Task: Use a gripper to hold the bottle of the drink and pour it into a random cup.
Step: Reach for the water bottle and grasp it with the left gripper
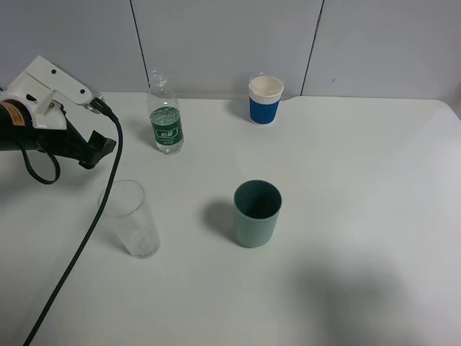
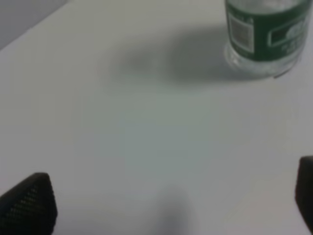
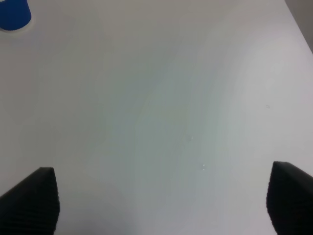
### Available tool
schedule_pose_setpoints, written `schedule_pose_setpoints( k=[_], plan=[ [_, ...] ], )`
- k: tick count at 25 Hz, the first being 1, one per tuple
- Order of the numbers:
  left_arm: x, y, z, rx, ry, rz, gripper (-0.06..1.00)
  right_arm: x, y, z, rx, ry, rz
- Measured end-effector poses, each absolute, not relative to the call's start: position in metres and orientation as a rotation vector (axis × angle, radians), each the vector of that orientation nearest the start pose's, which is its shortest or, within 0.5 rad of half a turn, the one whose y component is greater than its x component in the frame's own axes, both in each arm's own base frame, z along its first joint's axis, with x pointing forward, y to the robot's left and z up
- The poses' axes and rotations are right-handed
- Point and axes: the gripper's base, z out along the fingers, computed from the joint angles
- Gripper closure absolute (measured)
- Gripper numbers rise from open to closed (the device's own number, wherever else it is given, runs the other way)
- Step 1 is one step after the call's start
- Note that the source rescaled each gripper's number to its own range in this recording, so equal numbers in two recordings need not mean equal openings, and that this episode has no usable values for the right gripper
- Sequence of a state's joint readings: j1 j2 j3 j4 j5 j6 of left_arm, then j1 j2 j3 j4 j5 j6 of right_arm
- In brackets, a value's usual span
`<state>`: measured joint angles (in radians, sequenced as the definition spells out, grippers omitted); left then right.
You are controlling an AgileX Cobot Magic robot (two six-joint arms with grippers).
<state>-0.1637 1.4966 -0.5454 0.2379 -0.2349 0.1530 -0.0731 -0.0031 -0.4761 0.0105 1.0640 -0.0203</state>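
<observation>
The bottle of the drink (image 1: pixel 166 115) stands upright and uncapped near the table's back left, clear with a dark green label; its lower part shows in the left wrist view (image 2: pixel 264 34). My left gripper (image 1: pixel 101 128) hovers just left of the bottle, apart from it, jaws open and empty (image 2: pixel 166 200). The teal-green cup (image 1: pixel 257 213) stands upright near the table's middle. My right gripper (image 3: pixel 160 198) is open over bare table with nothing between its fingers; it is outside the exterior view.
A clear tumbler (image 1: pixel 132 218) stands at the front left, beside the left arm's trailing black cable (image 1: pixel 86 231). A blue paper cup with a white rim (image 1: pixel 265 99) stands at the back centre and shows in the right wrist view (image 3: pixel 13 14). The table is white.
</observation>
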Motion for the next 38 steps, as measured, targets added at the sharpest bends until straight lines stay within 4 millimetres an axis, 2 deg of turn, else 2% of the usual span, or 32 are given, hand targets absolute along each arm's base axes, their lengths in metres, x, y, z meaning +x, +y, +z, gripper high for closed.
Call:
schedule_pose_setpoints(
  k=[7, 11, 15, 21, 31, 38],
  plan=[
    [0.274, -0.055, 0.171, 0.645, 2.032, 0.016, -0.05, -0.003, 0.001, 0.270, 0.054, 2.068, -0.045],
    [0.279, -0.064, 0.163, 0.681, 1.970, -0.063, 0.06, -0.003, 0.001, 0.270, 0.054, 2.068, -0.045],
    [0.282, -0.071, 0.153, 0.715, 1.937, -0.142, 0.10, -0.003, 0.001, 0.270, 0.054, 2.068, -0.045],
    [0.285, -0.075, 0.138, 0.718, 1.946, -0.191, 0.11, -0.003, 0.001, 0.270, 0.054, 2.068, -0.045],
    [0.308, -0.082, 0.134, 0.722, 1.889, -0.232, 0.11, -0.003, 0.001, 0.270, 0.054, 2.068, -0.045],
    [0.316, -0.086, 0.129, 0.719, 1.877, -0.270, 0.11, -0.003, 0.001, 0.270, 0.054, 2.068, -0.045]
  ],
)
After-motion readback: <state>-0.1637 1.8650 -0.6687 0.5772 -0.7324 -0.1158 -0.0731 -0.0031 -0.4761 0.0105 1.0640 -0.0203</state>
